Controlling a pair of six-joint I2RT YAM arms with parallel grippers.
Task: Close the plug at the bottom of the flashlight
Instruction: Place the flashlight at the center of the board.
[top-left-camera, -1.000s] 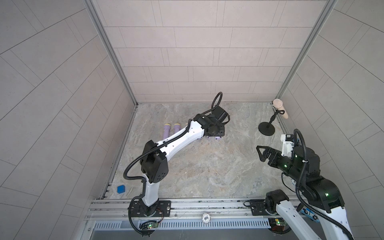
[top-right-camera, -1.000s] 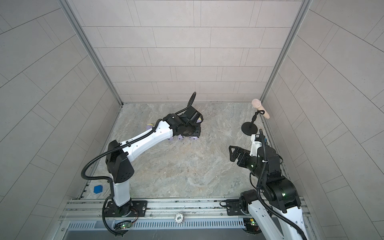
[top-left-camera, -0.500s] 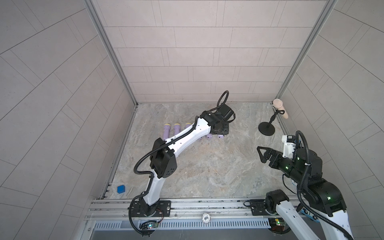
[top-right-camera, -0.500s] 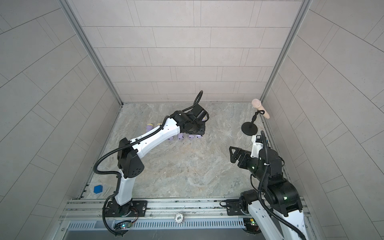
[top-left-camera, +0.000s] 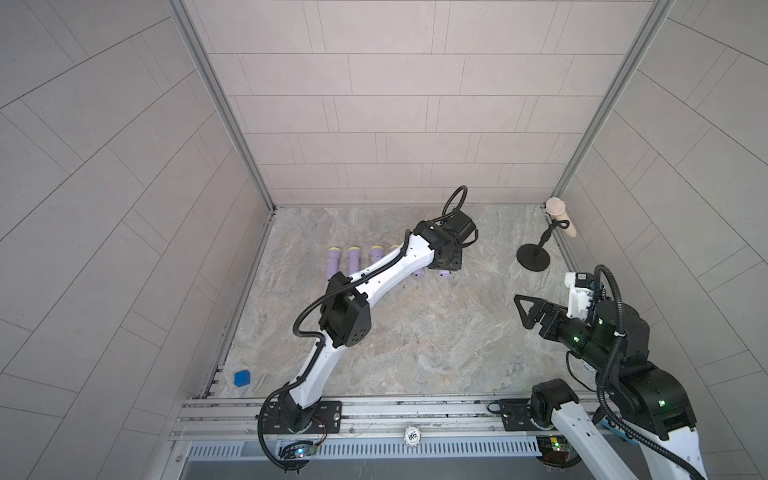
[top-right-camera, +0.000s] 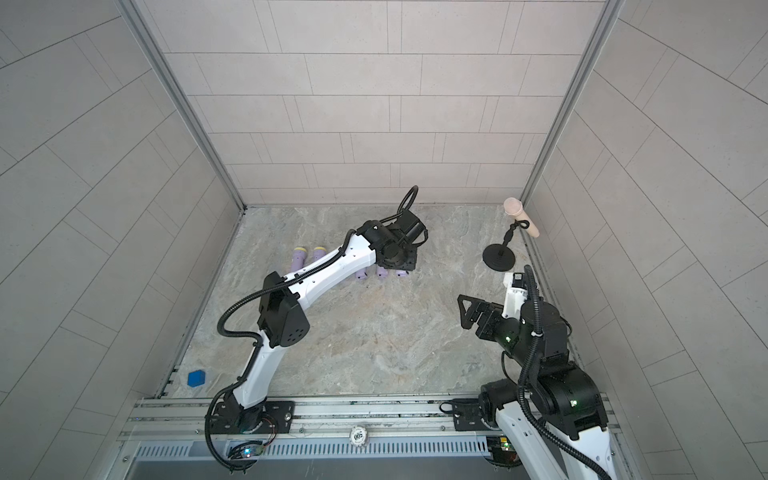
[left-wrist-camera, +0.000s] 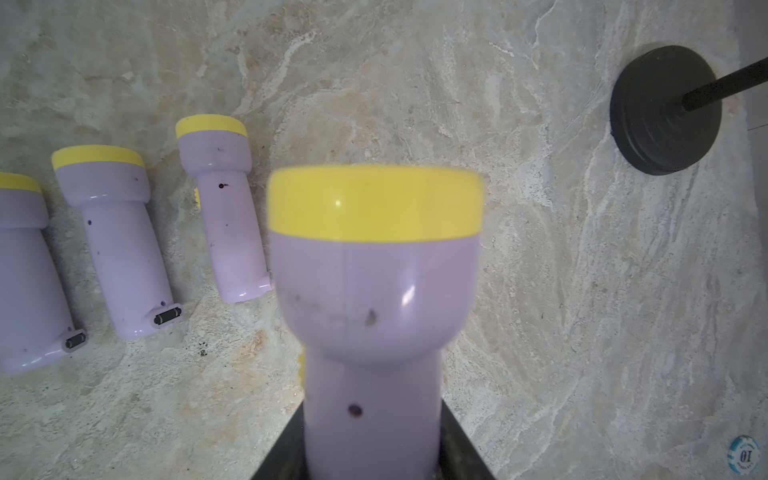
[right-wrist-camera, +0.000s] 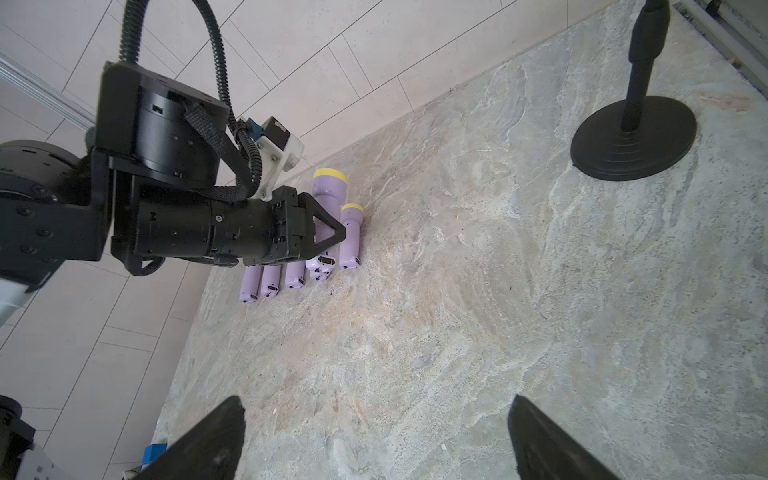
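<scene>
My left gripper is shut on the lilac body of a flashlight with a yellow head, held just above the floor. In both top views the gripper covers most of that flashlight; only its lilac bottom end shows. In the right wrist view the held flashlight runs behind the left fingers, and the charging port at its bottom end shows just below them. My right gripper hangs open at the right, well apart, with nothing between its fingers.
Several more lilac flashlights lie in a row on the marble floor, left of the held one. A black round-based stand carries a beige microphone at the back right. A blue block lies front left.
The left arm's elbow has swung right and away from the front rail, and its gripper has shifted slightly right with the flashlight. The right arm has stayed still.
</scene>
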